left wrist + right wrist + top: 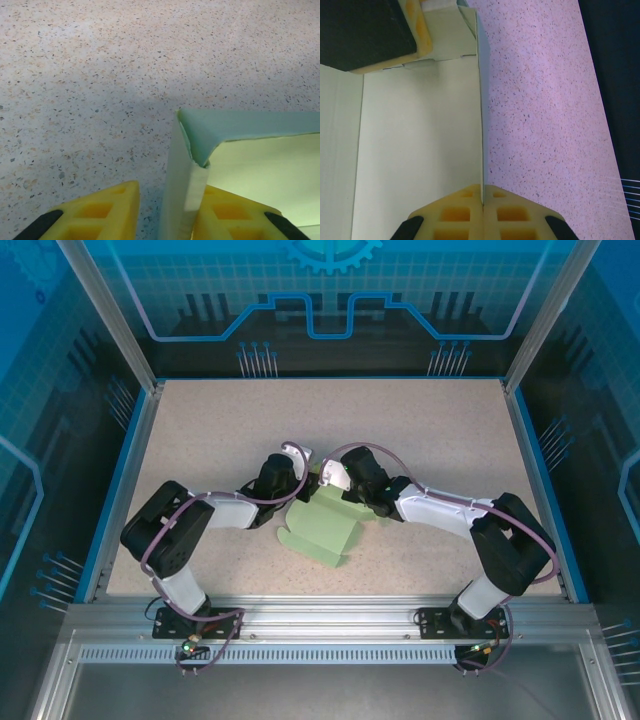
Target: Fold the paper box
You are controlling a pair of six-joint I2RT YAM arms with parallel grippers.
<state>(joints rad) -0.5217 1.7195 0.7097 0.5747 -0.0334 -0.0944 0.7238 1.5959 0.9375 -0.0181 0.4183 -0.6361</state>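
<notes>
Pale green paper box [322, 532] half-folded on the speckled table [420, 430], one upright wall pinched tight by the right gripper [482, 197], corner flap standing between the left gripper [167, 202] and its narrowly parted jaws, unclamped

Robot lab test cell, not a home or a shop. Black-and-white left robot arm [170, 530] and matching right robot arm [500, 535] are bolted to a silver slotted aluminium rail [320, 615] at the near edge of a speckled beige table top [400, 420] with a raised blue rim [120, 490]. Silver aluminium posts [105, 310] frame an enclosure. The walls are blue printed panels with gear and circuit graphics [330, 280]. Purple cables [365, 446] loop along the arms. It reads as a bench rig.
</notes>
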